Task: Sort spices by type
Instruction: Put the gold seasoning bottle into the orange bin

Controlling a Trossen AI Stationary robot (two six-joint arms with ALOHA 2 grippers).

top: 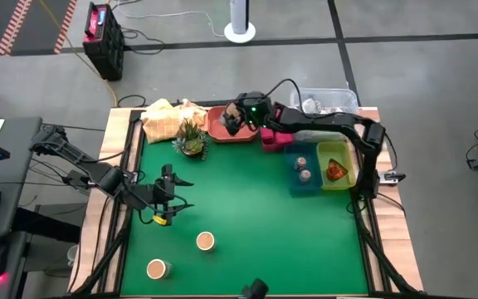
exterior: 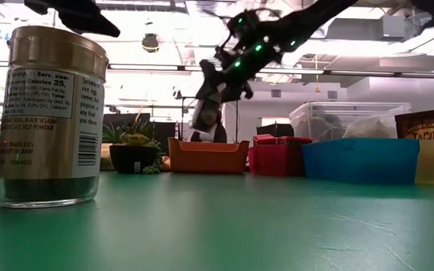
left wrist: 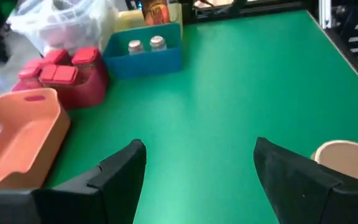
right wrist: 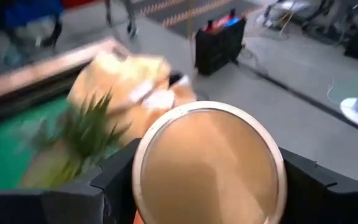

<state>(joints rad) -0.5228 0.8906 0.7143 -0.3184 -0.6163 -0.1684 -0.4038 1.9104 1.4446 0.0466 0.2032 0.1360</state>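
Observation:
My right gripper [top: 234, 117] is over the orange tray [top: 222, 131] at the table's far side, shut on a round tan-lidded spice cup [right wrist: 209, 163]. Two more tan cups [top: 205, 241] [top: 157, 268] stand upright on the green mat near the table's near-left corner; one looms as a labelled jar [exterior: 47, 117] in the low view. My left gripper [top: 167, 196] hangs open over the mat's left part, with a tan cup [left wrist: 347, 158] just beyond one finger. Red-lidded jars stand in the red tray, two grey jars [top: 303, 169] in the blue tray, and a red-orange piece [top: 335, 170] in the yellow-green tray. My right gripper pinches the tan-lidded cup between its two fingers [right wrist: 114, 174], one on each side of the body just under the round lid [right wrist: 209, 124]. The cup is lifted clear above the orange tray [exterior: 206, 156] and hangs tilted in the hold [exterior: 204, 113].
A small green potted plant [top: 192, 142] and a yellow checked cloth [top: 168, 117] sit left of the orange tray. A clear plastic box [top: 330, 101] stands behind the trays. The red, blue and yellow-green trays line the far right; open green mat [top: 256, 216] lies in the middle.

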